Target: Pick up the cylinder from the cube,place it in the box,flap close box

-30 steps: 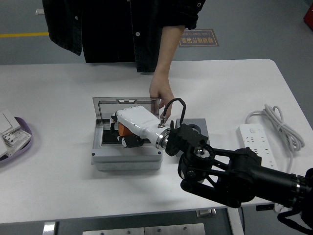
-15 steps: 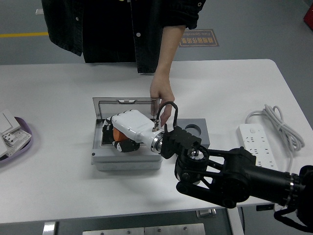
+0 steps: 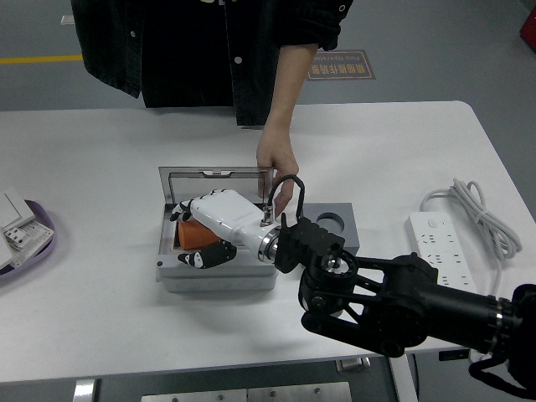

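The right hand [image 3: 211,228] has a white shell with black finger segments, joined by a silver ring to a bulky black arm [image 3: 394,301]. A black cable [image 3: 285,182] loops up just behind its wrist. The person [image 3: 209,50] beyond the hand wears a black button-front shirt with sleeves rolled to the elbow.

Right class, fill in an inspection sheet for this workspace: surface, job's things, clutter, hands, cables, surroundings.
Surface: white table, mostly bare.
Job's things: grey box, clear lid raised; orange cylinder inside it; grey cube beside the box.
Clutter: purple tray holding white parts, left edge.
Hands: right hand in the box, fingers around the cylinder; left nothing seen.
Cables: white power strip with coiled cord.
Surroundings: a person's hand at the lid's corner.
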Tool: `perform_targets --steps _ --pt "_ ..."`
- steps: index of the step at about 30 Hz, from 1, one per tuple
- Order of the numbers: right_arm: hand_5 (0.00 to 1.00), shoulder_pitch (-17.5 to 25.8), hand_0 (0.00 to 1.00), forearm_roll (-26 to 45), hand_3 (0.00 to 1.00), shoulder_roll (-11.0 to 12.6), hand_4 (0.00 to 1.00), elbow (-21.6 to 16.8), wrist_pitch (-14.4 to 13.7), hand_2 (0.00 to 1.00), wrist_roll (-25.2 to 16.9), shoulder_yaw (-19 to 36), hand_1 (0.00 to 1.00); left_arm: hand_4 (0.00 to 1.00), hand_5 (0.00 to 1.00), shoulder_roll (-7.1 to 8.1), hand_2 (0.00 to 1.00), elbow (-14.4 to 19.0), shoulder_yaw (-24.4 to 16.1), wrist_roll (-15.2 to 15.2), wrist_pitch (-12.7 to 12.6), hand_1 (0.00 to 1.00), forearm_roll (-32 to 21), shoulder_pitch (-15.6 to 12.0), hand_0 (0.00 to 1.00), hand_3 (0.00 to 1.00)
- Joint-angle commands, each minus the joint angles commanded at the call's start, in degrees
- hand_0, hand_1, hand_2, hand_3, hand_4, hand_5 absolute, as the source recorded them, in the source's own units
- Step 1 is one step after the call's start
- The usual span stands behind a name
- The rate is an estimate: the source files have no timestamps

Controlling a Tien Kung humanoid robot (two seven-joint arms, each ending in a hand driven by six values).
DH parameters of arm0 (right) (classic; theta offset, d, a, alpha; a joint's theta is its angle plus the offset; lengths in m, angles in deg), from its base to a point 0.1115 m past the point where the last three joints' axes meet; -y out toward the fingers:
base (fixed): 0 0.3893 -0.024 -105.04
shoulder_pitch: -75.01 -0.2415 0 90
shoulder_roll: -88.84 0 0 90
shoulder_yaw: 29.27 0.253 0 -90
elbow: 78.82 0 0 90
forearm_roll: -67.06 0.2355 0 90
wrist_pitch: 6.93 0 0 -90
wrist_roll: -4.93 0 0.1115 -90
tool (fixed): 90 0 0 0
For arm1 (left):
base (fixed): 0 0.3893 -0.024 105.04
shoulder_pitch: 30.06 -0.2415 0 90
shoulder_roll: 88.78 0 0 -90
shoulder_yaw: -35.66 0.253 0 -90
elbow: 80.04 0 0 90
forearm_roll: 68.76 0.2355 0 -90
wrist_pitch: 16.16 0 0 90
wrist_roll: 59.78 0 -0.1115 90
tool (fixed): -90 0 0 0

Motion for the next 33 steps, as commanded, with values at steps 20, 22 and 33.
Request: perform_targets --steps 20,22,33 --pt "0.376 -8.1 0.767 20.5 0.726 6.7 0.825 -3.1 -7.0 0.674 -7.8 4.4 0.657 0.721 0.179 0.12 0.563 0.1 0.3 0.0 0.0 0.571 0.2 0.3 0.513 0.608" --pt "0.376 -8.9 0.767 21.7 0.726 6.8 0.825 -0.9 -7.1 0.674 -8.5 3.5 0.657 0.721 0.179 0.18 0.563 0.1 0.4 -0.1 0.0 0.571 0.2 0.4 0.513 0.608" --pt "0.37 -9.9 0.764 24.6 0.71 7.8 0.816 4.7 -7.6 0.671 -10.0 -0.8 0.649 0.722 0.177 0.16 0.564 0.2 0.5 -0.1 0.0 0.57 0.3 0.6 0.513 0.607"
